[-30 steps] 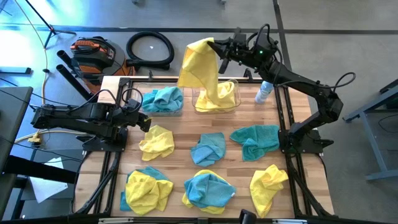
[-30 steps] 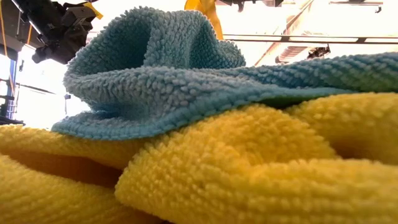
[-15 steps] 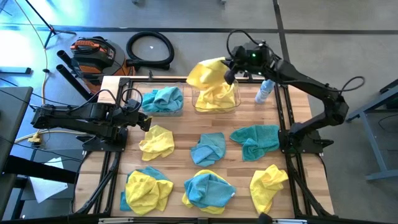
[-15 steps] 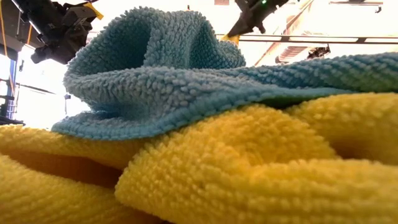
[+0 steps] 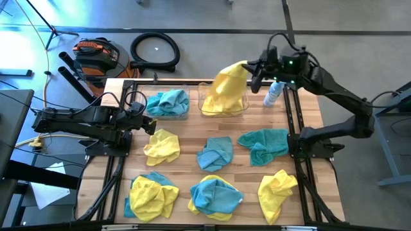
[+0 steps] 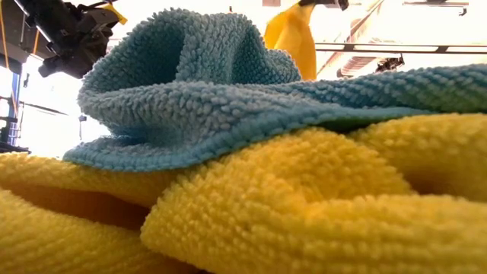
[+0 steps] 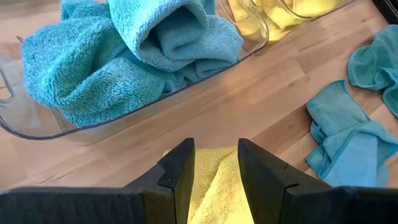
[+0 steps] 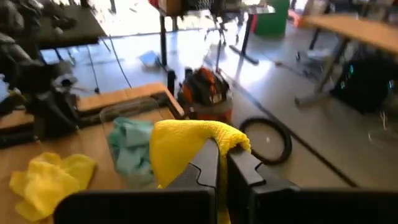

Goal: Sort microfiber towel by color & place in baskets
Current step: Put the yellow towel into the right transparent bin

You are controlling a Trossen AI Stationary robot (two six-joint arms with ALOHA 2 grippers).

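Note:
My right gripper [image 5: 254, 69] is shut on a yellow towel [image 5: 230, 86] above the right one of two clear baskets [image 5: 204, 108] at the far edge. The towel hangs down into that basket. In the low view it shows as a yellow towel [image 6: 293, 38] behind the near pile. The left basket [image 5: 149, 110] holds a teal towel [image 5: 168, 101]. My left gripper [image 5: 152, 126] stands open near the table's left edge, over a loose yellow towel [image 7: 211, 186], its fingers on either side and above it. My right gripper pinches a bunched fold at the yellow towel's top [image 8: 214, 134] between its two fingers [image 8: 208, 163]. The fingers come nearly level from the table's right side. The towel drapes over the fingertips and hangs slack below, its lower end in the right basket.
A clear spray bottle [image 5: 273, 94] stands right of the right basket. Loose teal towels [image 5: 215, 154] [image 5: 264, 144], a yellow one [image 5: 277, 189] and mixed yellow-and-teal piles [image 5: 154, 196] [image 5: 215, 196] cover the middle and near table. A vacuum and hose lie beyond the far edge.
My right gripper has gone toward the table's right edge and tipped up toward level, staying shut on the yellow towel. The towel's upper part has been drawn rightward with it; its lower part has moved rightward too.

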